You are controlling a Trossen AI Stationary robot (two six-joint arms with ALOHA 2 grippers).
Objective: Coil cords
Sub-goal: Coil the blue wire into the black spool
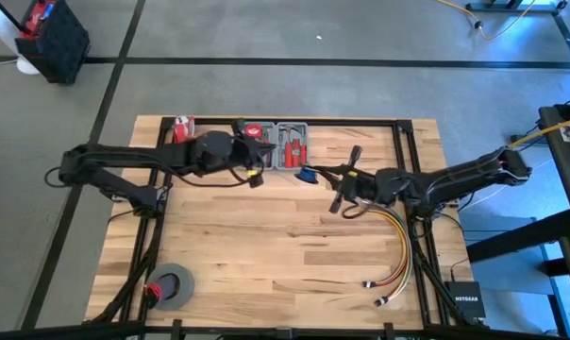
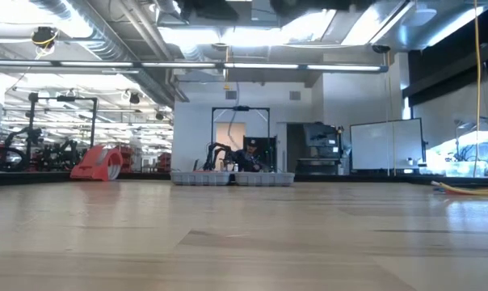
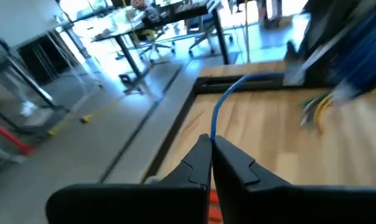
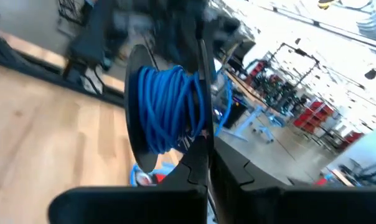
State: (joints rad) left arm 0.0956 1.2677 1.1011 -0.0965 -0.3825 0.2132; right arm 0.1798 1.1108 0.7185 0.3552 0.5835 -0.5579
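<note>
A thin blue cord (image 3: 220, 106) runs from my left gripper (image 3: 210, 140) to a black spool (image 4: 133, 106) wound with several turns of blue cord (image 4: 166, 109). My right gripper (image 4: 205, 148) is shut at that spool. In the high view the spool (image 1: 307, 175) hangs above the table's far middle, just right of the tool tray. There my left gripper (image 1: 264, 154) is to the spool's left and my right gripper (image 1: 323, 174) to its right. The low view shows both grippers as dark shapes cut off at its top edge. My left gripper pinches the thin blue cord (image 3: 211, 132) between its two shut fingertips; a single strand. The cord leaves the tips and runs in a light curve, clear of the table, toward the blue coil (image 3: 359, 59). My right gripper is shut on the spool's near side, at the edge of a thin black flange (image 4: 203, 127). The fingers come level from the table's right. The spool is lifted clear of the table, and the fingertips hide the exact spot.
A grey tray of red-handled tools (image 1: 277, 144) stands at the far edge and shows in the low view (image 2: 232, 178). A bundle of yellow, orange and red cables (image 1: 398, 250) lies at the right. A grey tape roll (image 1: 172, 286) lies near left. Black frame rails edge the table.
</note>
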